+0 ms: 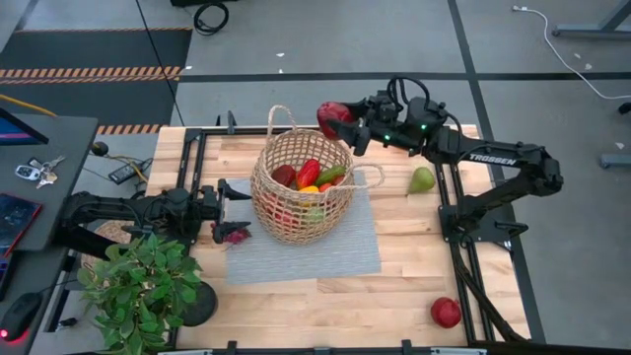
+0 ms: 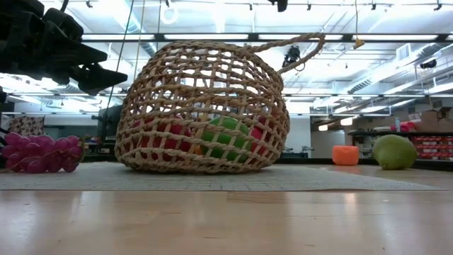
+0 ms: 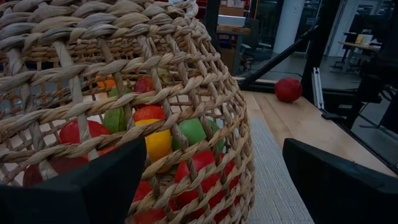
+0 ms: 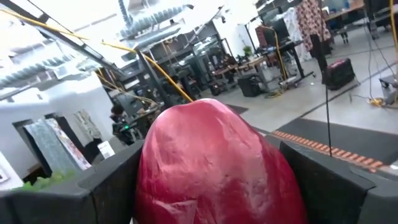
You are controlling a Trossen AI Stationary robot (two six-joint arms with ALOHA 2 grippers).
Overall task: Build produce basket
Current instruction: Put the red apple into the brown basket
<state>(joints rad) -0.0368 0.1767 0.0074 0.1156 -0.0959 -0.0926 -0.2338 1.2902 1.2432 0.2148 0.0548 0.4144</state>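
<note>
Wooden bench (image 1: 394, 266), frame centre: right gripper (image 1: 347, 122) extended above basket (image 1: 301, 187) rim, clamping red pepper (image 1: 332, 115); left gripper (image 1: 233, 202) low, fully open, empty.

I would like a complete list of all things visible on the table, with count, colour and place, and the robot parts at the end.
basket: one, tan wicker, middle of the table, on the mat
produce in basket: several, red, green, yellow, orange
mat: one, grey, under the basket
grapes: one bunch, dark red, at the mat's left edge
pear: one, green, right of the basket
apple: one, red, near right corner
potted plant: one, green, near left corner
red piece: one, held above the far side
left pincer: open, beside the basket
right pincer: closed on the red piece
</note>
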